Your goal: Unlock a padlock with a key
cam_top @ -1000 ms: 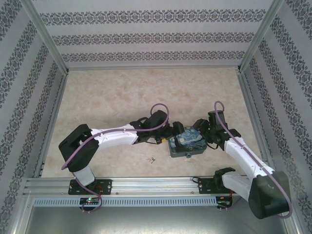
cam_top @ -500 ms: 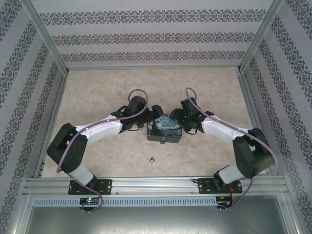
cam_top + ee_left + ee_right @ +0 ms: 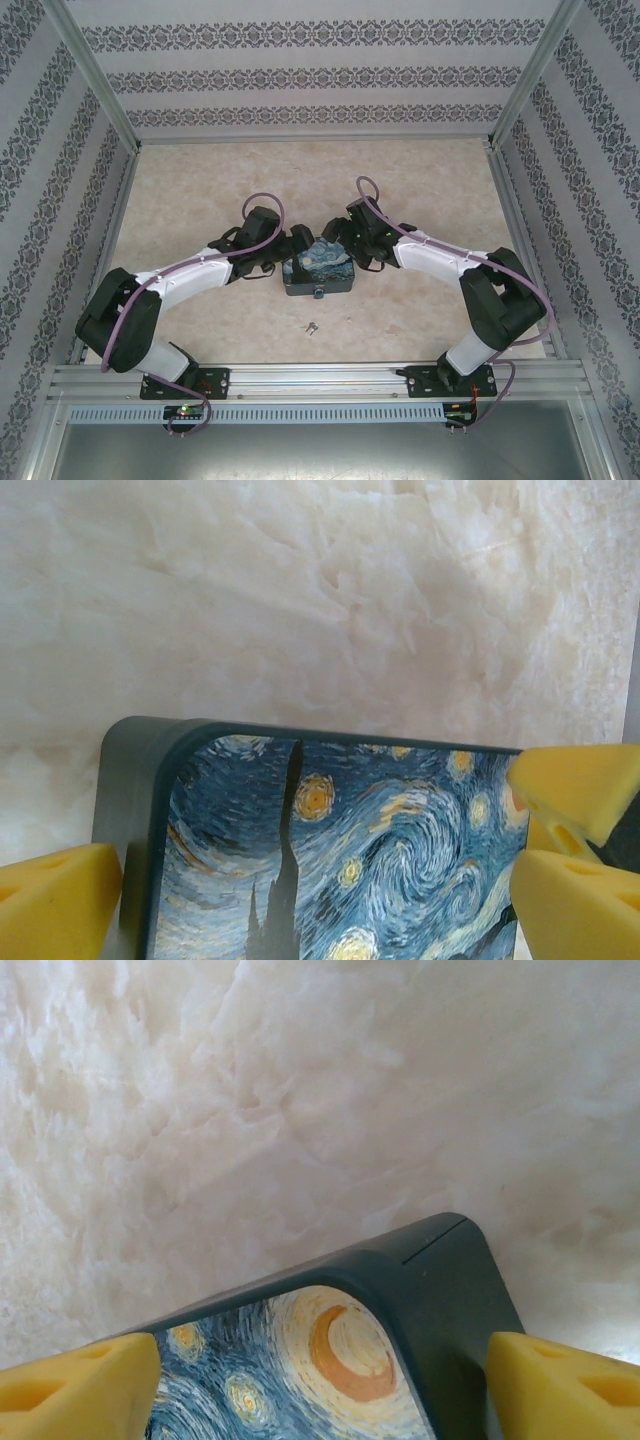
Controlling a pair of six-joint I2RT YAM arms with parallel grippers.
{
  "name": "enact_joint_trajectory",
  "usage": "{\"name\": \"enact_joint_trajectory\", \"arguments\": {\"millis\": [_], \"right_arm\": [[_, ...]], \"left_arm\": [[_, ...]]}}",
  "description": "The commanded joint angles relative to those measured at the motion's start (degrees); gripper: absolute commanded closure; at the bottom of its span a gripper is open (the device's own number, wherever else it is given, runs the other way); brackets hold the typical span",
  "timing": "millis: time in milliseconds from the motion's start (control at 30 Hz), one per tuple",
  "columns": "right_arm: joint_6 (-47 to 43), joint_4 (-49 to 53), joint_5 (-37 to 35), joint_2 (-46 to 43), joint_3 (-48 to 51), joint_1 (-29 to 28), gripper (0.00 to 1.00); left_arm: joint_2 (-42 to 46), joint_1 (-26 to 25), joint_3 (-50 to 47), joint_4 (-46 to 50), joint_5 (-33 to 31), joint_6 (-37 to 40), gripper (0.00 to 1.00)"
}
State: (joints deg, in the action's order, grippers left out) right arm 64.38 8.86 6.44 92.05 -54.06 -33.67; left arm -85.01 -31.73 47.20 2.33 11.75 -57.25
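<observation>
1. Top view: a box (image 3: 318, 268) with a blue swirl-painted lid sits mid-table (image 3: 200, 180). A small knob (image 3: 320, 291) is on its near wall, too small to tell if it is the padlock.
2. Top view: the key (image 3: 312, 327) lies flat on the table, near side of the box, apart from it and from both arms.
3. Top view: the left gripper (image 3: 292, 249) is at the box's left end and the right gripper (image 3: 341, 243) at its far right corner. Both arms reach in low.
4. Left wrist: the left gripper (image 3: 315, 900) is spread wide, with yellow fingers (image 3: 55, 900) on either side of the box (image 3: 330, 850) and the lid between them. The left finger is at the box's left wall; contact can't be told. There are two yellow pads at the right edge.
5. Right wrist: the right gripper (image 3: 320, 1385) is spread wide, with yellow fingers (image 3: 565, 1385) straddling a rounded corner of the box (image 3: 430, 1280). Not clamped; contact can't be told. Marble table (image 3: 300, 1080) beyond.
</observation>
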Motion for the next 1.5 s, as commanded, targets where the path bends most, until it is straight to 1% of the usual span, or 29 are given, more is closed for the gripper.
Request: {"name": "enact_joint_trajectory", "arguments": {"millis": [0, 133, 267, 400, 567, 733, 767, 833, 867, 933, 1000, 1100, 1233, 1300, 1367, 1400, 1467], "right_arm": [[0.9, -1.2, 0.4, -0.4, -0.5, -1.1, 0.14], [1.0, -0.9, -0.5, -1.2, 0.5, -1.1, 0.12], [0.5, -0.2, -1.8, -2.5, 1.5, -0.1, 0.06], [-1.2, 0.4, -6.2, -5.6, 2.8, 0.8, 0.02], [-4.6, 2.0, -7.9, -9.2, 3.0, 2.4, 0.02], [-9.1, 6.1, -11.3, -13.1, 2.2, 3.2, 0.02], [-9.0, 6.2, -12.2, -14.4, 2.7, 3.5, 0.02], [-5.6, 6.2, -13.4, -17.1, 4.1, 4.6, 0.02], [-3.2, 6.1, -13.2, -18.8, 5.1, 5.7, 0.02], [-3.9, 4.0, -11.3, -21.3, 6.7, 7.0, 0.02], [-9.5, 2.8, -9.2, -24.0, 7.4, 7.2, 0.02], [-13.1, 2.6, -6.3, -26.9, 8.3, 7.1, 0.02], [-14.5, 5.0, -1.8, -29.1, 8.3, 6.6, 0.02], [-15.6, 7.3, -0.5, -29.9, 8.3, 4.9, 0.06], [-16.4, 10.0, -0.5, -30.7, 8.6, 2.5, 0.12], [-16.6, 11.6, -1.7, -31.0, 9.1, 0.6, 0.14], [-16.6, 12.3, -3.7, -31.6, 10.5, -2.7, 0.15]], "left_arm": [[1.2, 1.1, -0.1, -0.1, 0.0, 2.4, 0.01], [0.9, 1.2, 0.0, -0.1, 0.4, 2.6, 0.01], [1.6, 1.2, -0.6, 0.1, -0.4, 2.2, 0.01], [2.3, 1.8, -0.2, 1.9, -2.6, 3.2, 0.01], [3.5, 3.7, 2.0, 5.7, -5.7, 7.3, 0.01], [5.9, 5.7, 4.4, 9.7, -6.9, 11.8, 0.01], [6.6, 5.8, 4.6, 10.4, -7.2, 12.5, 0.01], [7.9, 5.9, 5.1, 12.0, -8.0, 13.4, 0.01], [8.4, 5.9, 5.2, 13.3, -8.4, 13.6, 0.01], [9.5, 6.0, 4.7, 13.9, -8.9, 13.5, 0.01], [11.2, 6.0, 3.5, 13.5, -8.9, 13.0, 0.01], [14.2, 6.1, 1.5, 13.2, -8.9, 12.4, 0.01], [18.7, 6.0, -1.1, 13.3, -8.6, 11.7, 0.01], [20.8, 6.1, -1.7, 14.8, -8.7, 11.2, 0.01], [22.7, 6.1, -2.1, 16.2, -8.4, 10.7, 0.01], [23.6, 6.1, -2.5, 16.8, -8.3, 10.2, 0.01], [25.3, 6.1, -3.3, 17.5, -7.7, 9.3, 0.01]]}}
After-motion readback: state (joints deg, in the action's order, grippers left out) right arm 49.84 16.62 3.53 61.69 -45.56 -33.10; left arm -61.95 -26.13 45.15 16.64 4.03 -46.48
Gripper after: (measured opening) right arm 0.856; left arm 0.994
